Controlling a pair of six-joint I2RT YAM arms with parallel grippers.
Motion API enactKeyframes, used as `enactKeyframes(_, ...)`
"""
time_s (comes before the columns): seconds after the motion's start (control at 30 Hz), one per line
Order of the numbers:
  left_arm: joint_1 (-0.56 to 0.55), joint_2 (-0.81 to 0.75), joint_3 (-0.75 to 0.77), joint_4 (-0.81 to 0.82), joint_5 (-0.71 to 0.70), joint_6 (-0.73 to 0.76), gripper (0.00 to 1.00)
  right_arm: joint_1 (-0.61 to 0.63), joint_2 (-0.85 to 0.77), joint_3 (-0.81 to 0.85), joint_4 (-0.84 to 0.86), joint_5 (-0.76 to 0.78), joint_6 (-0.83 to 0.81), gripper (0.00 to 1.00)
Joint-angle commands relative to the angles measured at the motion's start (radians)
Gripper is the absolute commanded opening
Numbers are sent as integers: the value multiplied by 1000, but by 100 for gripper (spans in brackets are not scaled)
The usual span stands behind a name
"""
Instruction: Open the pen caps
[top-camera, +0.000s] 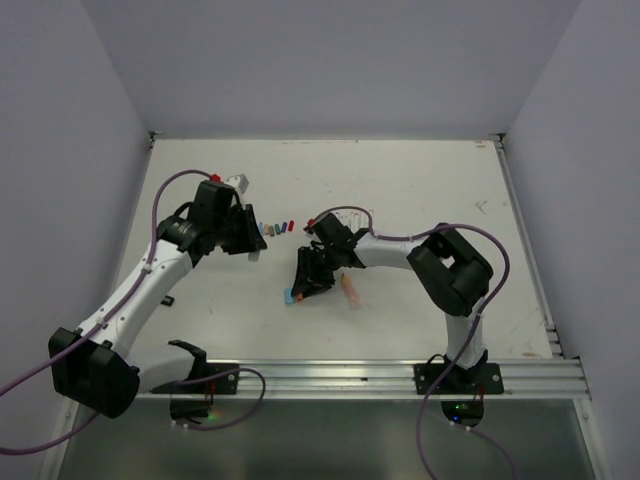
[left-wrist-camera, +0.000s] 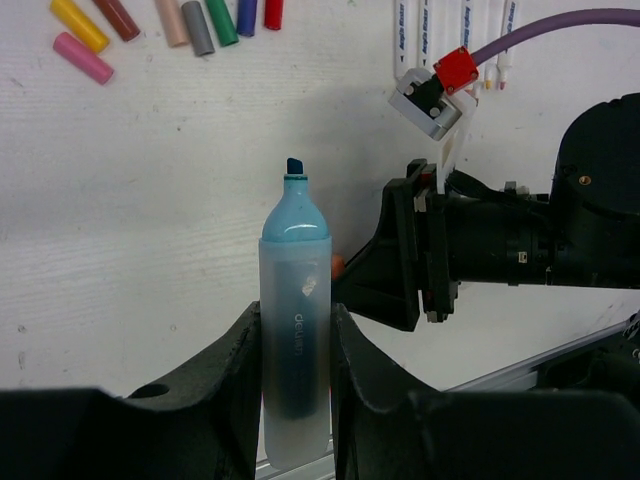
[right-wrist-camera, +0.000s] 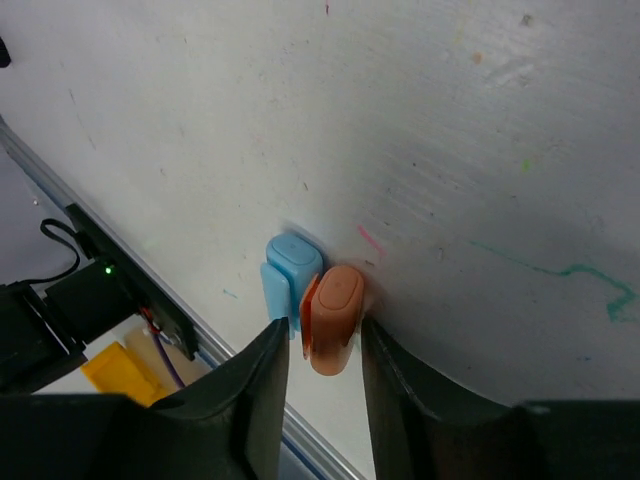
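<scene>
Left wrist view shows my left gripper (left-wrist-camera: 295, 330) closed on the lower barrel of a blue highlighter (left-wrist-camera: 295, 260), which stands upright with its chisel tip bare, so that cap is already off. Right wrist view has my right gripper (right-wrist-camera: 325, 340) down at the table (right-wrist-camera: 450, 150), its fingers (right-wrist-camera: 265, 385) set narrowly either side of an orange cap (right-wrist-camera: 335, 305). The right finger looks to touch it and the left shows a thin slit, so I cannot tell whether I am pinching it. A blue cap (right-wrist-camera: 290, 262) sits just beside the orange one, touching or nearly so. Further caps (left-wrist-camera: 197, 27) lie in a row near the middle of the table, well apart from both grippers, with thin white pens (left-wrist-camera: 445, 30) near them. I judge these caps to be light, hard and glossy, likely to slip or skitter if squeezed off-centre. I would take one across its broad flat faces near the middle and hold the barrel low, away from the inky tip. The fit is probably a snap, so a straight pull should suit better than bending. A pale word runs up the highlighter barrel, but I cannot read it with confidence. The blue print on the pens is too small to make out.
</scene>
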Motion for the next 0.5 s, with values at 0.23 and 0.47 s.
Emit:
enactKeyframes(0.23,4,31,-21,60,139,3,0,1,-61,31,-85,58,-66,55)
enactKeyframes(0.47,2,54,-68,141,247,-47,0,-38,-192,51,-194,136,-115,59)
